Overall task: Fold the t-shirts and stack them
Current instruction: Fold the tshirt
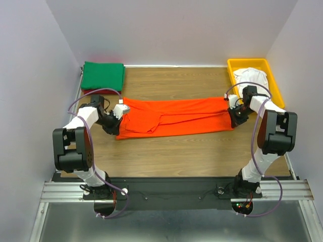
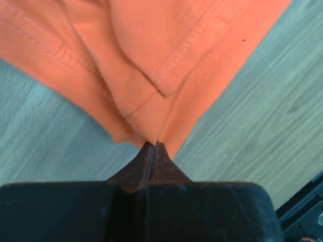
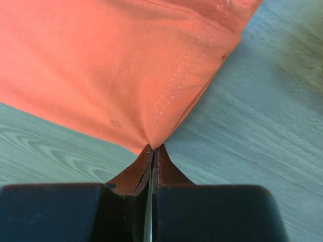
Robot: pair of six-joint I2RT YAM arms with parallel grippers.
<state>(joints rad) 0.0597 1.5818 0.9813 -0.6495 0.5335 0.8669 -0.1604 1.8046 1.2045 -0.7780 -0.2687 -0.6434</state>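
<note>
The bright orange t-shirt (image 1: 174, 117) lies stretched left to right across the middle of the wooden table, folded lengthwise. My left gripper (image 1: 117, 121) is shut on its left end; the left wrist view shows the jaws pinching a gathered corner of the orange t-shirt (image 2: 151, 75). My right gripper (image 1: 235, 113) is shut on its right end, pinching a hemmed corner of the orange t-shirt (image 3: 126, 75). A folded green t-shirt (image 1: 103, 76) lies at the back left on a dark red one (image 1: 91, 91), of which only an edge shows. A white t-shirt (image 1: 251, 79) sits crumpled in the yellow tray (image 1: 246, 62).
The yellow tray stands at the back right corner beside the right wall. White walls close in the table on the left, back and right. The arm bases sit on a metal rail (image 1: 171, 190) at the near edge.
</note>
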